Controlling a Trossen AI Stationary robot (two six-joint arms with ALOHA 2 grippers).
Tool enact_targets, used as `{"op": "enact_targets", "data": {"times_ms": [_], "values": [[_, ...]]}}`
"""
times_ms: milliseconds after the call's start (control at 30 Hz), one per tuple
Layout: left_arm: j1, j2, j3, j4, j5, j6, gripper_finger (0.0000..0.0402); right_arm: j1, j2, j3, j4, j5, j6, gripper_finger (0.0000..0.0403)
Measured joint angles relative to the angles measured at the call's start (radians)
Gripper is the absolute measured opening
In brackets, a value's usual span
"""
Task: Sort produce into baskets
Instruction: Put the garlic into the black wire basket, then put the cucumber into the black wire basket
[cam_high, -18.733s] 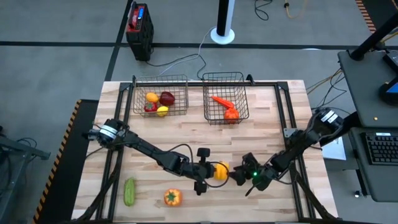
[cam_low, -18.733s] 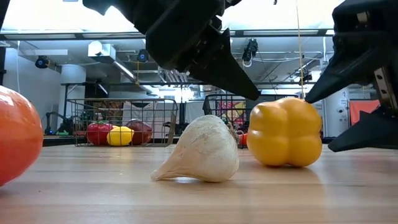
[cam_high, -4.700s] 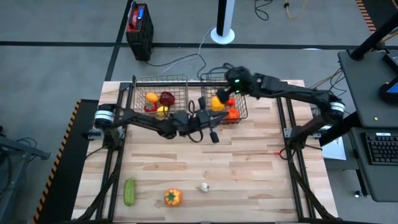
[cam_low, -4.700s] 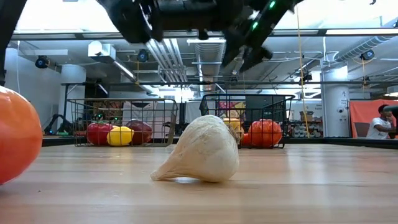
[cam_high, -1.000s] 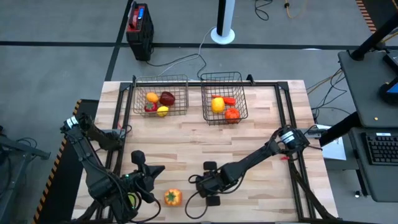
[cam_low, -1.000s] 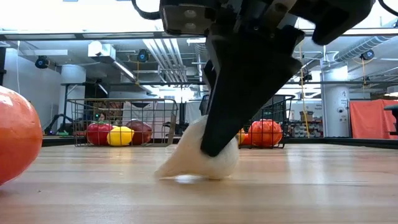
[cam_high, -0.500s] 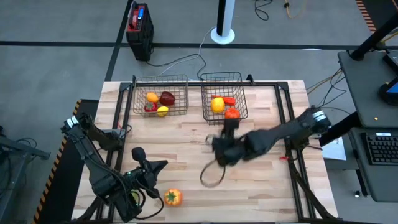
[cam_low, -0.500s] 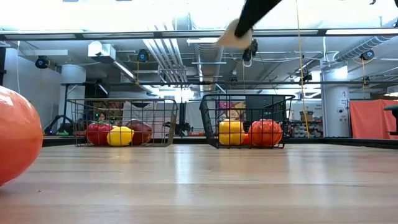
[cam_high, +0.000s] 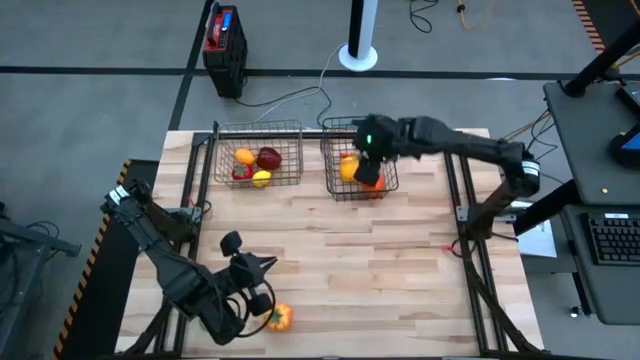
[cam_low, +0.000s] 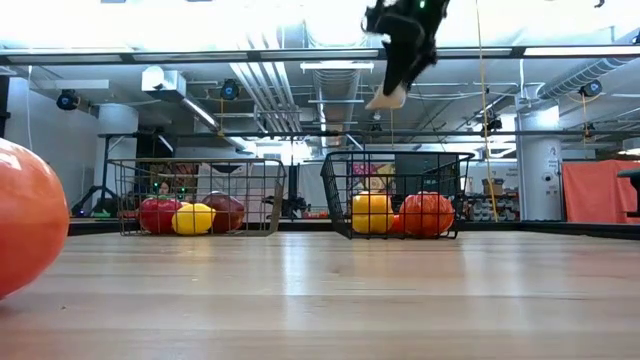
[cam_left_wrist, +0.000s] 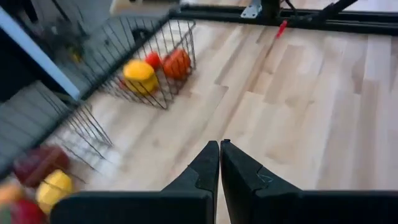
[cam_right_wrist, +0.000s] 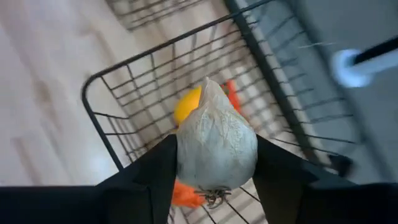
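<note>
Garlic (cam_right_wrist: 216, 144) sits gripped in the right tool (cam_high: 368, 165), upper centre, above the right basket (cam_high: 392, 180). At lower left, the left tool (cam_left_wrist: 219, 163) is closed, empty, near an orange pepper (cam_high: 280, 317) on the surface (cam_high: 400, 270).

I see pale wood-plank table (cam_high: 400, 260). Two wire baskets at 12 o'clock edge: left basket (cam_high: 257, 160), right basket (cam_high: 360, 160) just beside it. Orange pepper (cam_high: 280, 318) lies on planks near 7 o'clock.
</note>
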Motion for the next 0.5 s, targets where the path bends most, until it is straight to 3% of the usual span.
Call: {"op": "enact_targets", "data": {"times_ms": [67,133,367,500], "values": [[0.000,0.000,0.000,-0.001,0.005,-0.026,0.0000,-0.077,0.012,-0.006,0.025,-0.131,-0.034,0.0190],[0.000,0.000,0.000,-0.005,-0.030,-0.003,0.0000,-0.127,0.030,-0.016,0.065,-0.195,-0.040,0.0202],[0.001,0.001,0.000,-0.003,-0.213,0.111,0.0000,-0.159,0.083,-0.022,0.124,-0.205,0.036,0.0249],[-0.001,0.002,0.000,0.016,-0.186,0.075,0.0000,-0.137,0.085,-0.022,0.110,-0.198,0.055,0.0271]]}}
